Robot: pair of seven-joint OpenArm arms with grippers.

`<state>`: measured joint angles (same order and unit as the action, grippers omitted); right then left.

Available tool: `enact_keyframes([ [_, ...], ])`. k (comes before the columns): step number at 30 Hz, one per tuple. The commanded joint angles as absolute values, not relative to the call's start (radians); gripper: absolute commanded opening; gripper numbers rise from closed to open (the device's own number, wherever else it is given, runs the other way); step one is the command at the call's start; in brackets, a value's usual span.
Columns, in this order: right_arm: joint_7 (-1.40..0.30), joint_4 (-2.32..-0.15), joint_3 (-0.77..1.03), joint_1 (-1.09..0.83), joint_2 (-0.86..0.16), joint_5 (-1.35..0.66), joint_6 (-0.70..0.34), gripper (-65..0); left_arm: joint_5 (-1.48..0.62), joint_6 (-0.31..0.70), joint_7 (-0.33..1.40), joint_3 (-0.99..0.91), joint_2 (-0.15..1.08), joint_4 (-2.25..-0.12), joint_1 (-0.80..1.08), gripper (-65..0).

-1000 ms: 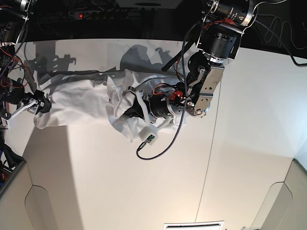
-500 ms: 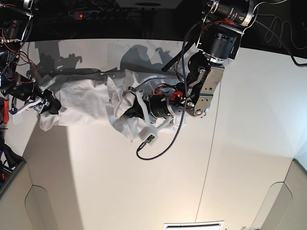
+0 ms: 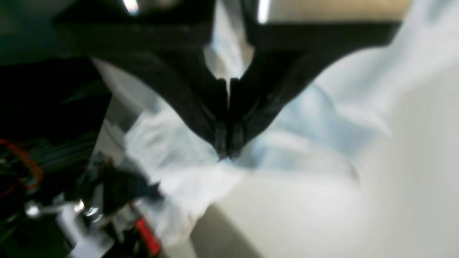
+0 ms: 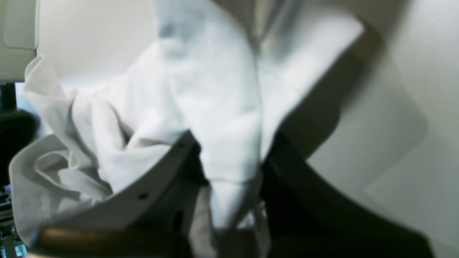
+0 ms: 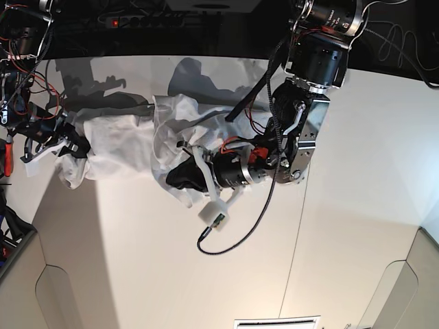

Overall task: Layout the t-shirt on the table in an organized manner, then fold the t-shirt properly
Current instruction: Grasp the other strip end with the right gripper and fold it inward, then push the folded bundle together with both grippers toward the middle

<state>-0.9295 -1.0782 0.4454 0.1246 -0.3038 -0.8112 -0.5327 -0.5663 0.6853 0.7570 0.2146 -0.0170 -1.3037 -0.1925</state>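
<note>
The t-shirt point(image 5: 127, 140), white and heavily wrinkled, is stretched in a bunched band across the upper left of the base view, over the table point(image 5: 206, 274). Its middle lies under the left gripper point(image 3: 226, 152), whose black jaws are seen pressed together with nothing between them. Its left end is gripped by the right gripper point(image 4: 233, 186), the jaws closed on a thick fold. The off-white tabletop is crossed by thin dark seams; dark equipment and cables are seen along the top edge.
</note>
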Motion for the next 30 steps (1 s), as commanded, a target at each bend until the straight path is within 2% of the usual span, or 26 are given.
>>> enact_keyframes([
  [1,-0.925,-1.098,0.448,0.138,-0.319,-0.833,-0.546,-65.0,-0.598,0.698,0.766,0.208,-0.023,-1.355,-0.213,-65.0],
  [5,-0.925,-1.098,0.448,0.139,-0.319,-0.831,-0.546,-65.0,-0.649,0.698,0.875,0.181,0.001,-1.449,-0.213,-65.0],
  [9,-0.925,-1.098,0.461,0.143,-0.321,-0.83,-0.546,-65.0,-0.67,0.698,0.956,0.144,0.041,-1.455,-0.202,-65.0],
  [18,-0.947,-1.1,0.498,0.177,-0.361,-0.831,-0.546,-65.0,-0.783,0.698,0.954,0.009,0.154,-1.455,-0.102,-65.0],
  [26,-0.976,-1.1,0.498,0.176,-0.363,-0.864,-0.547,-65.0,-0.825,0.698,0.954,-0.032,0.152,-1.454,-0.054,-65.0],
  [30,-1.01,-1.104,0.498,0.176,-0.363,-0.949,-0.573,-65.0,-0.758,0.698,0.926,-0.032,0.149,-1.449,-0.044,-65.0],
])
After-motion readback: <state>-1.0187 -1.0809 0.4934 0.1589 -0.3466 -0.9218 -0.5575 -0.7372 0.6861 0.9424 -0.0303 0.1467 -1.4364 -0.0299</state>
